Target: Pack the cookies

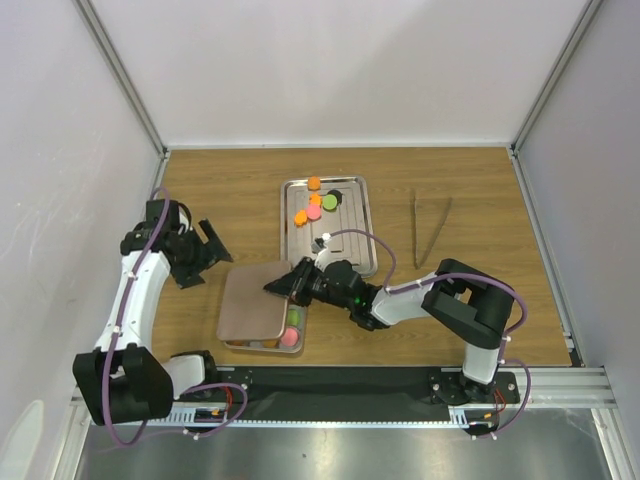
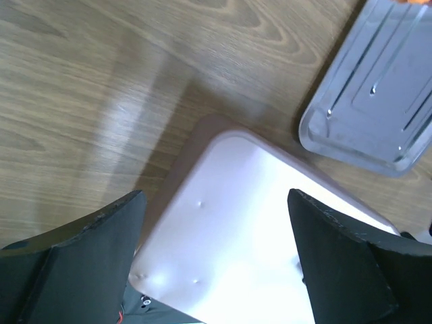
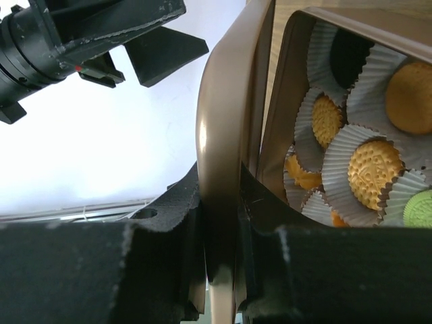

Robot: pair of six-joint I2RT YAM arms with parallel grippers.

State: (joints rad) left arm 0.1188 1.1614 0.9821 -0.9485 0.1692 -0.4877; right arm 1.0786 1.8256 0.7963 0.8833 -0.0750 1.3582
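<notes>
The lid is clamped at its edge by the right fingers; the left fingers are spread wide. Cookies are seen in the box, others on the steel tray.

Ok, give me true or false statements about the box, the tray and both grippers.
1. The right gripper clamps the edge of the brown metal lid. True.
2. The left gripper holds the metal tongs. False: it is open and empty; the tongs lie right of the steel tray.
3. Round cookies in white paper cups sit in the brown tin box. True.
4. The steel tray is bare. False: several cookies lie on it.
</notes>
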